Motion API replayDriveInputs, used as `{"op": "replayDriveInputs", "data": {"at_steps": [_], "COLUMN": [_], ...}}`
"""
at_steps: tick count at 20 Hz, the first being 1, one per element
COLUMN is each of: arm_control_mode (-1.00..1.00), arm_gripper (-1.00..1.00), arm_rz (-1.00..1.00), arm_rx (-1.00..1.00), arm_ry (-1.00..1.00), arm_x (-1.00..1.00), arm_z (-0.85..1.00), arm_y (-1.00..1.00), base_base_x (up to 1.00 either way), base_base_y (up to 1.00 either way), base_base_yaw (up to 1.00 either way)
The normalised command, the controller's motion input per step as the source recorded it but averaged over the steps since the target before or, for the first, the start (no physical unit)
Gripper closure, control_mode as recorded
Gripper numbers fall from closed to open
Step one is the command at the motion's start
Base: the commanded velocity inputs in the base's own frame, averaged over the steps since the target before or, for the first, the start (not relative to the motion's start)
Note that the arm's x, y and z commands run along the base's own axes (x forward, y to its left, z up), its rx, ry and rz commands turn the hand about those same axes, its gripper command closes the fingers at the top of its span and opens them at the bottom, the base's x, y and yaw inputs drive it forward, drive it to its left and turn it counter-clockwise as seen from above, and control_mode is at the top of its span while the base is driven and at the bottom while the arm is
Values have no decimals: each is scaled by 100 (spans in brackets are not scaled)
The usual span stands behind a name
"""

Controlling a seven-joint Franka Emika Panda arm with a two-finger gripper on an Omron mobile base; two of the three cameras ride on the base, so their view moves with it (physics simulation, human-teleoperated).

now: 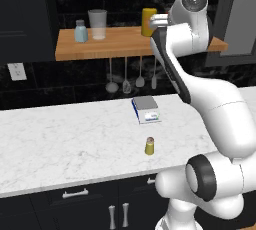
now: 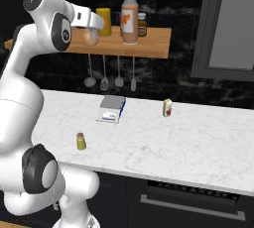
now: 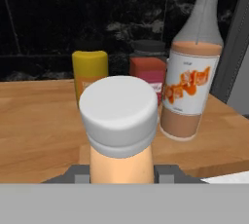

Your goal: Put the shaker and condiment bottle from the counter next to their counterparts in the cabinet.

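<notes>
My gripper [image 3: 121, 172] is shut on the condiment bottle [image 3: 119, 116], a slim peach bottle with a pale cap that stands upright between the fingers. The hand [image 1: 154, 22] [image 2: 99, 22] hovers just above the front of the cabinet [image 1: 115, 44] [image 2: 149, 43] [image 3: 34, 121], a light wooden shelf. Ahead and to the right on it stands the tall white-necked bottle with an orange label [image 3: 192, 82] [image 2: 129, 16]. The pale blue shaker [image 1: 80, 31] sits at the shelf's left end. The olive-yellow shaker [image 1: 149, 145] [image 2: 81, 141] stands alone near the counter's front.
A yellow can [image 3: 89, 69] [image 1: 148, 21] and a dark-lidded jar [image 3: 148, 67] [image 2: 142, 24] stand right behind the held bottle. A glass [image 1: 97, 24] is beside the blue shaker. Utensils [image 2: 111, 73] hang under the shelf. A flat box [image 1: 146, 109] and a small striped can [image 2: 167, 107] sit on the counter.
</notes>
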Motion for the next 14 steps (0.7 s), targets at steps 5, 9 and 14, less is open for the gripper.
{"op": "replayDriveInputs", "data": {"at_steps": [5,9,14], "arm_control_mode": [-100,-100,-100], "arm_gripper": [100,100,100], "arm_rz": [-1,-1,-1], "arm_rx": [0,0,0], "arm_ry": [4,1,0], "arm_x": [26,22,24], "arm_z": [0,1,0], "arm_y": [0,0,0], "base_base_x": [0,0,0], "base_base_y": [0,0,0], "base_base_yaw": [0,0,0]}}
